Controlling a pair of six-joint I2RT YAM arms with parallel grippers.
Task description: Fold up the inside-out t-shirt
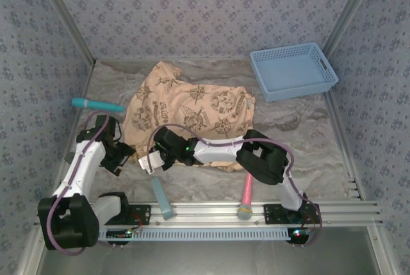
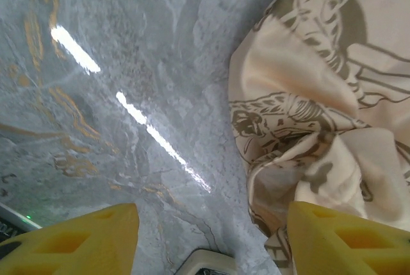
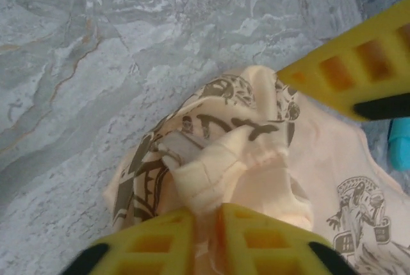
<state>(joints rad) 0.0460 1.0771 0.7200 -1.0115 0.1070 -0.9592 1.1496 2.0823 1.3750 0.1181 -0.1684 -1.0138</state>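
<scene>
The inside-out t-shirt [image 1: 195,105] lies crumpled in the middle of the marble table, peach-tan with a faded brown print. My right gripper [image 1: 154,159] is at its near-left edge. In the right wrist view that gripper [image 3: 206,216] is shut on a bunched hem fold of the t-shirt [image 3: 237,153], beside a small grey label [image 3: 182,147]. My left gripper [image 1: 123,154] hovers just left of the cloth. Its yellow fingers [image 2: 83,240] stand wide apart over bare table in the left wrist view, the right one at the edge of the t-shirt [image 2: 320,95]; nothing is between them.
A light blue basket [image 1: 295,70] sits at the back right. A teal tool [image 1: 96,104] lies left of the shirt. A pink-handled brush [image 1: 246,195] and a pale blue bar [image 1: 161,198] lie by the front rail. Patterned walls close in three sides.
</scene>
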